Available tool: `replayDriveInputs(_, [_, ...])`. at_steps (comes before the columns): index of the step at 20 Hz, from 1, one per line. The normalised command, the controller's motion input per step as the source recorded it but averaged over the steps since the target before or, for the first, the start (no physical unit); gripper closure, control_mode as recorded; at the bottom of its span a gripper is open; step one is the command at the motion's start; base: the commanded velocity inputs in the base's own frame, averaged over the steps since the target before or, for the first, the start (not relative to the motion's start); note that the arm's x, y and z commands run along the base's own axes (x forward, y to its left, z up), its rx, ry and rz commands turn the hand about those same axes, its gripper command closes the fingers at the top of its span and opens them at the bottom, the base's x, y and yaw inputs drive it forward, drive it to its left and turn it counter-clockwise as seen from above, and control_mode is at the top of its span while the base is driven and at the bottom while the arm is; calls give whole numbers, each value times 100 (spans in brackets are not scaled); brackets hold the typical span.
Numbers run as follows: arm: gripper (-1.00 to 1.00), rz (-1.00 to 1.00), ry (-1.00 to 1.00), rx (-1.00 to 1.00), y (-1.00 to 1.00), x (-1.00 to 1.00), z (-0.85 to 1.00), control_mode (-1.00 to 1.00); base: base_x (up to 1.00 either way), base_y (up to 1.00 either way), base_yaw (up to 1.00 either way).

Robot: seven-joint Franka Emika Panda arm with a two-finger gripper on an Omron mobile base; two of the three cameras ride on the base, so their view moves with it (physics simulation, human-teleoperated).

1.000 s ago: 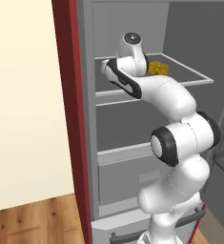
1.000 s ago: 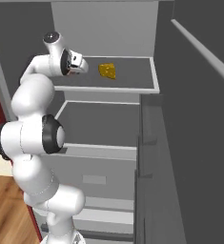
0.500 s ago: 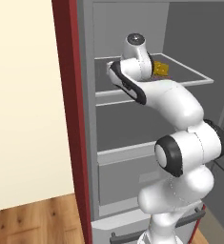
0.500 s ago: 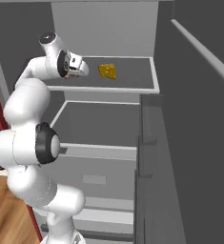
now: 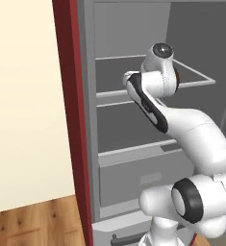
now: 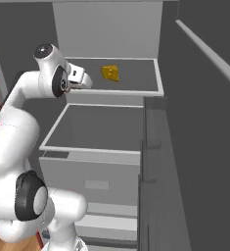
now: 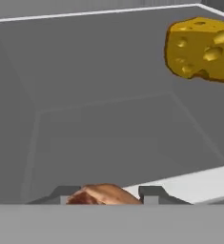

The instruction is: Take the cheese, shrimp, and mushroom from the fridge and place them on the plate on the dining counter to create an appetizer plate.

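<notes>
— While the arm reaches into the fridge [image 6: 106, 34], what is between the fingers?

— A small reddish-brown rounded lump, which I take to be the shrimp [image 7: 104, 195]. In the hand view it sits between the two dark fingertips of the gripper [image 7: 106, 194], so the jaws look closed on it.

— And the cheese [image 6: 110, 73]?

— It lies on the upper shelf, beyond the gripper and apart from it, toward the back.

— How should the shrimp handle?

— Light and small, I would judge, with a smooth curved body that could roll or slip out of a shallow pinch. Holding it across its widest part seems safest. The cheese is bulkier and stiff; its flat sides would suit the pads better.
</notes>
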Motion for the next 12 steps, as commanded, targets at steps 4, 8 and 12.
replayDriveInputs(4, [100, 7, -15, 0, -33, -99, 7, -100, 0, 0, 0])
replayDriveInputs(8, [100, 2, -4, 0, -23, -92, 14, -100, 0, 0, 0])
replayDriveInputs(12, [100, 0, 0, 0, -4, -46, 1, 100, -48, 0, 0])
